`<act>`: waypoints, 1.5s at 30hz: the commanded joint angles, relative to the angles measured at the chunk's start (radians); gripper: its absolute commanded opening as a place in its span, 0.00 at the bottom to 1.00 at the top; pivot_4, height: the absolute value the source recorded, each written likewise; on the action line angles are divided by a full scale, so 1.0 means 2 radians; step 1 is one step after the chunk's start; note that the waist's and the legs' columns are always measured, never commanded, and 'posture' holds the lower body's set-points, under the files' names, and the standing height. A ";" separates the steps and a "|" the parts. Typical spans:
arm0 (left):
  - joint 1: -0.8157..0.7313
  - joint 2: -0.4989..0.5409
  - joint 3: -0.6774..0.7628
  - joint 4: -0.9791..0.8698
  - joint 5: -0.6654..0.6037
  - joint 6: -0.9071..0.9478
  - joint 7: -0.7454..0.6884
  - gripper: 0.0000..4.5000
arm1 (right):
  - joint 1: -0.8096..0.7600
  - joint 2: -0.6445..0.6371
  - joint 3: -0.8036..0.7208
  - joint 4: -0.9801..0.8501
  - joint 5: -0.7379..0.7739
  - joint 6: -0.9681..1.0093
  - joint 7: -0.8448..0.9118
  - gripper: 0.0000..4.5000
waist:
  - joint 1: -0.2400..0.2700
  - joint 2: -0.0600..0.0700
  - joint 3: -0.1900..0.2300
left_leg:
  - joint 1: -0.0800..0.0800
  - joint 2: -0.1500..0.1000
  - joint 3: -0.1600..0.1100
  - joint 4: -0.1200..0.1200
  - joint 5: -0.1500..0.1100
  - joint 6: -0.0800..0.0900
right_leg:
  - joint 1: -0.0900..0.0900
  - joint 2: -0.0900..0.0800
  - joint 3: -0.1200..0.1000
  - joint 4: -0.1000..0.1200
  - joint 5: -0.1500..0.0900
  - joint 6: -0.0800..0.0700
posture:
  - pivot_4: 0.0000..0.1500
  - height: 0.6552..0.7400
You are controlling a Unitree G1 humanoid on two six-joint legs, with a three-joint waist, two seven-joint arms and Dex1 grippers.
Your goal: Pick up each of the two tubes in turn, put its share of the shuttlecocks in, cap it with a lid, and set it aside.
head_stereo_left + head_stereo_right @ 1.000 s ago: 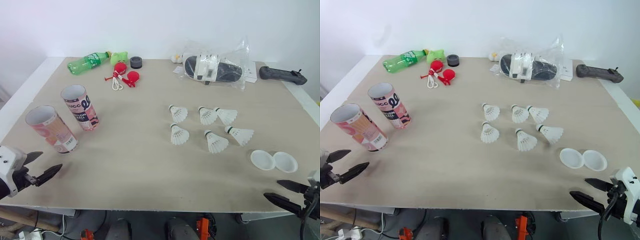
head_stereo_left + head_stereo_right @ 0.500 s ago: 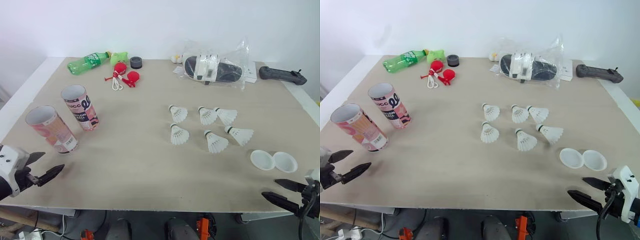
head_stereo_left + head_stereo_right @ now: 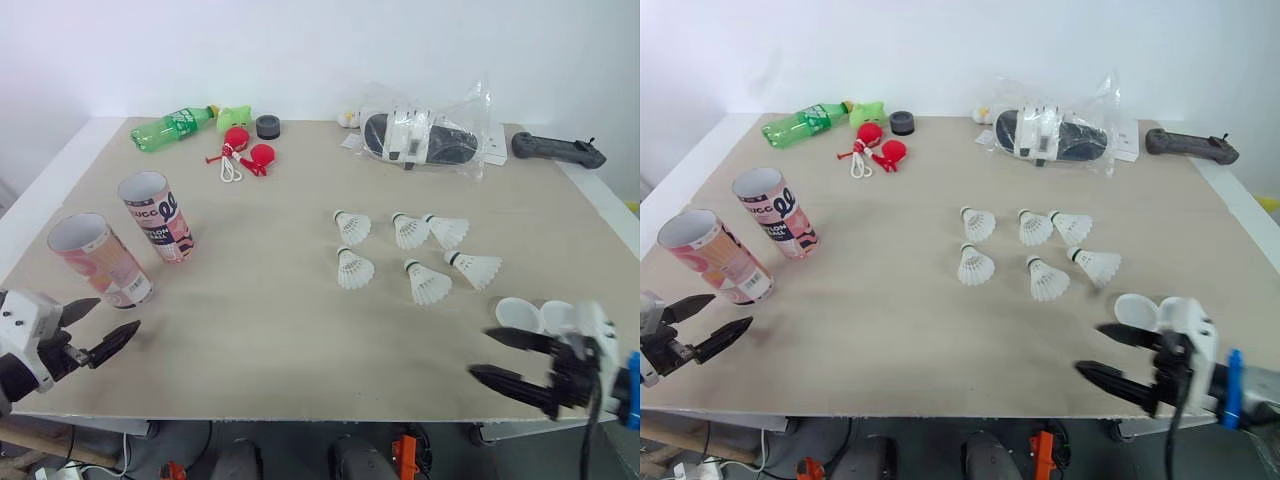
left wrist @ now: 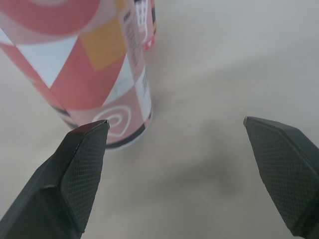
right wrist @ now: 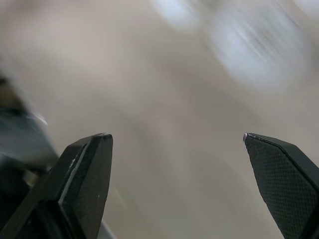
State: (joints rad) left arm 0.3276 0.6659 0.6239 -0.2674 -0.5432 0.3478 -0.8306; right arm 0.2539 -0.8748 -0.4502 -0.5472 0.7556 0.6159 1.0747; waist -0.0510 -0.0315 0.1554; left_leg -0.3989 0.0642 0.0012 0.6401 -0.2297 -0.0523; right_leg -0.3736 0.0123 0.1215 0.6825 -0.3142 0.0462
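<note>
Two open-topped printed cardboard tubes stand at the left of the beige bench (image 3: 270, 300): a pink-and-white patterned tube (image 3: 100, 262) near the front edge, and just behind it a pink tube with black lettering (image 3: 158, 218). The left end effector (image 3: 112, 318) hovers low in front of the nearer tube, its two black fingers spread wide and holding nothing. In the left wrist view the tube's base lies ahead, closer to one finger than the other. Across the bench the right end effector (image 3: 482, 354) is likewise spread and empty, just beside two round white plastic lids (image 3: 518, 312). Six white feathered shuttlecocks (image 3: 428, 284) lie in two rows mid-bench, well apart from the tubes. The tubes look light and thin-walled, likely to tip at a nudge and to dent if squeezed near the open rim. A modest grip around the middle or lower body seems safest. The shuttlecocks' feather skirts look fragile, so the rounded heads are the place to pinch.
</note>
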 commanded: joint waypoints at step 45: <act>-0.186 -0.147 -0.097 0.178 0.102 -0.164 0.209 0.99 | -0.371 0.197 0.310 0.042 -0.059 0.005 -0.105 1.00 | 0.002 -0.002 0.001 | -0.004 0.000 -0.005 0.005 0.000 0.000 | 0.000 0.000 -0.005 0.000 0.003 -0.002 | 1.00 1.00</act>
State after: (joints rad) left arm -0.0289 0.3502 0.4275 0.0775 -0.3434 0.0444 -0.4036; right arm -0.4797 -0.4861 0.1868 -0.4480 0.6378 0.6462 0.8656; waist -0.0462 -0.0357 0.1566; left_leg -0.4077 0.0635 -0.0093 0.6506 -0.2294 -0.0519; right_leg -0.3732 0.0118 0.1108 0.6834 -0.3090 0.0432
